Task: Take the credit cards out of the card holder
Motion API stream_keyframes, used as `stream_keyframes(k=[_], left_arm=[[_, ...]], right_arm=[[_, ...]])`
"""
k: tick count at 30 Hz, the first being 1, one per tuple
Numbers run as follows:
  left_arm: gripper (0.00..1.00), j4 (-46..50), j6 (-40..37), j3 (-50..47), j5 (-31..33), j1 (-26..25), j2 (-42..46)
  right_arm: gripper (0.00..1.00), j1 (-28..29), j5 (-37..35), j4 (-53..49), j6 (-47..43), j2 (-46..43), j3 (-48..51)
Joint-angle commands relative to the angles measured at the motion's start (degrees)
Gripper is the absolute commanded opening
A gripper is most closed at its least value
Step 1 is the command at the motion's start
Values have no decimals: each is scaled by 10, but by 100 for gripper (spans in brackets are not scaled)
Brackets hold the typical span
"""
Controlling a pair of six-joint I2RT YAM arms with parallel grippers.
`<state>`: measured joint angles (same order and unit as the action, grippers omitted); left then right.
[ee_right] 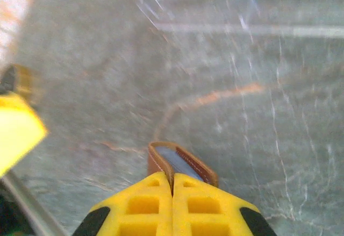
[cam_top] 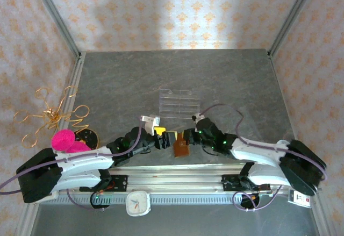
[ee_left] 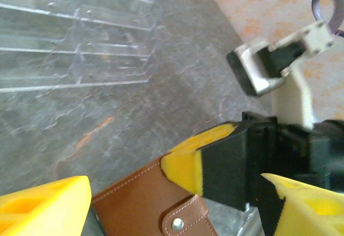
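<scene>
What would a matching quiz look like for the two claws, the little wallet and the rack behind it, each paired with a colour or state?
Things:
1. left gripper
2. right gripper
3. card holder
4. rack

Colours or states:
A. clear, see-through
B. brown leather
C. fingers pressed together
D. fingers spread wide

Pairs: 1-D, 2-C, 3-B, 4-A

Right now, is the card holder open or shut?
Shut: the card holder has its strap snapped down over its brown front cover.
</scene>
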<state>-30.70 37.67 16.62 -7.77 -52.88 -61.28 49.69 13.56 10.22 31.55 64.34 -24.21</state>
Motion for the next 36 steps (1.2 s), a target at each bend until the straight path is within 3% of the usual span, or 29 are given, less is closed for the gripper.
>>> stream_keyframes(k=[1,8,17,24,30,32,34,36], left_arm=[[84,-82,-2,-16,-42,-4,-5],[85,-211,4,-54,-77,-4,-18],[87,-310,2,-68,-125,-4,-19],[79,-328,4,-72,-134,-4,-16],[66,-347,4,-75,-138,-4,-11],[69,-334,0,-76,-125,-4,-3],[80,-308,-6,-79,-97,-4,13],[86,-288,-12,-84,-76,-4,31]], right_arm=[[0,-31,22,-9,-40,-70,4],[0,-55,85,19,-49,-184,-4],[0,-60,148,80,-31,-195,-30],[0,-60,176,172,4,-152,-35],[0,-61,187,221,25,-125,-42],[0,-61,185,206,19,-126,-56],[0,-61,173,168,0,-135,-73],[0,-61,158,141,-12,-149,-80]])
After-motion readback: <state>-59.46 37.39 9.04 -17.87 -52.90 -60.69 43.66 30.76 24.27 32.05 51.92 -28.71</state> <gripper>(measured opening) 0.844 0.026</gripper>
